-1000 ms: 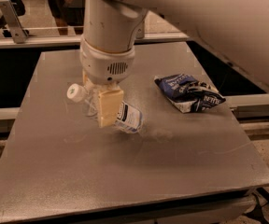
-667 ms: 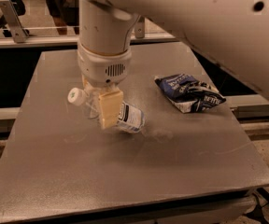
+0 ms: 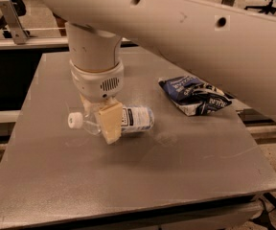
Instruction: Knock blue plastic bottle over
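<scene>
The blue plastic bottle [image 3: 137, 119] lies on its side on the grey table [image 3: 143, 176], left of the middle. Its white cap [image 3: 74, 120] points left and its white-and-blue label faces up. My gripper [image 3: 107, 128] hangs from the white wrist straight down onto the bottle's neck end and covers the part between cap and label. The big white arm crosses the top of the view.
A dark blue snack bag [image 3: 195, 96] lies on the table to the right of the bottle, about a hand's width away. The table's front edge and right edge are near. A metal frame and floor lie beyond the far edge.
The lying bottle has turned: its cap end swung toward the front edge, so it now lies nearly crosswise. My gripper moved a little down with it. The snack bag has not moved.
</scene>
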Robot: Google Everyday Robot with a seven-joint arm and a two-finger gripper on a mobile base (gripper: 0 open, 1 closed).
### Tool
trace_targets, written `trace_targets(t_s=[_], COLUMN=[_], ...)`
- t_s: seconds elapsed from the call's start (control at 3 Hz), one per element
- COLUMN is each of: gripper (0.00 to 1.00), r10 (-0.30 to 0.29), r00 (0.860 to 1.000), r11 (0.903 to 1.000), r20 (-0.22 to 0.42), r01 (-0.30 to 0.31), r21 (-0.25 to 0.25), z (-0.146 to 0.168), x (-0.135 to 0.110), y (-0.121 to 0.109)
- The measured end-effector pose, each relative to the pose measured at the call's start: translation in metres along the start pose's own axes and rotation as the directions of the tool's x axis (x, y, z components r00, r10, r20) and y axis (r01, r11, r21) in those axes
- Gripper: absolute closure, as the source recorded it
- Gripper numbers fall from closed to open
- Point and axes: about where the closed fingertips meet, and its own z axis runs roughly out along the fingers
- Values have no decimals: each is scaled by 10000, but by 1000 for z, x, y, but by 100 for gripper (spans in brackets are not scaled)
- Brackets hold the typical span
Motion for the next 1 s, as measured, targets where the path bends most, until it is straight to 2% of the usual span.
trace_targets(t_s=[0.33, 0.67, 1.0], gripper=[0, 0, 0], r10=[-177, -393, -393], r00=[9998, 9992, 9992], r11=[9998, 9984, 9984], r20=[-120, -26, -23], r01=[176, 391, 392], r21=[-126, -411, -398], z=[5, 22, 22], x=[-1, -9, -9], y=[2, 11, 11])
